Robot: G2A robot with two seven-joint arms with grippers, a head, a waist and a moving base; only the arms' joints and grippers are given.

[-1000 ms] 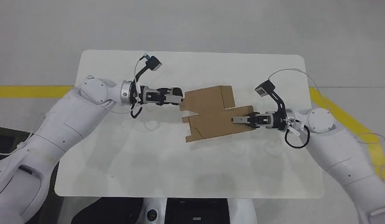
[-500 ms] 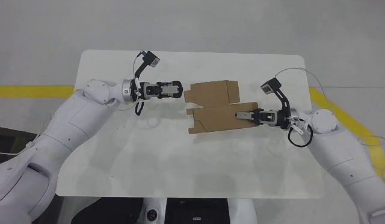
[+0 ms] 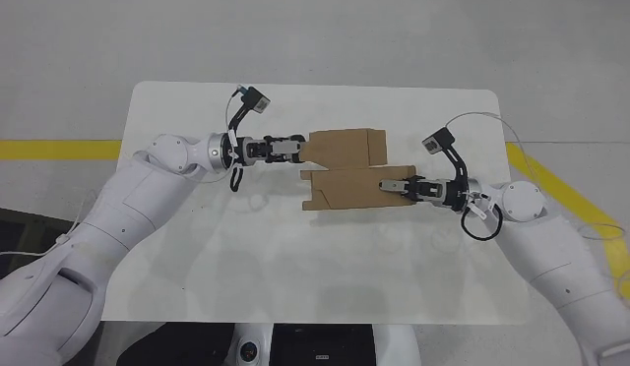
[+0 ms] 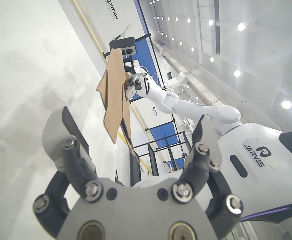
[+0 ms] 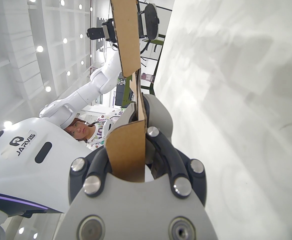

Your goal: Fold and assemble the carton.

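Carton (image 3: 345, 169) first: it is a flat brown cardboard blank, held over the middle of the white worktop (image 3: 197, 268), and from where I stand it looks lifted clear of the surface rather than lying on it. Two panels show from above, one offset a little from the other, with a seam running between them and short flaps at the ends.

The right claw (image 3: 387, 185) is pinching one end of the blank, its two fingers pressed together on the cardboard edge. The left claw (image 3: 298, 151) sits at the opposite end with its fingers spread wide. The near corner of the blank lies just in front of its tips, and I cannot tell whether it touches them.

As for progress, I'd judge the job barely begun. The blank is picked up and presented between the two arms, but no wall stands up, no flap is tucked and nothing resembles a box. Opening the sleeve, squaring it and closing the end flaps all seem left to do.

The carton is the only container here, and with no cavity formed it holds nothing.
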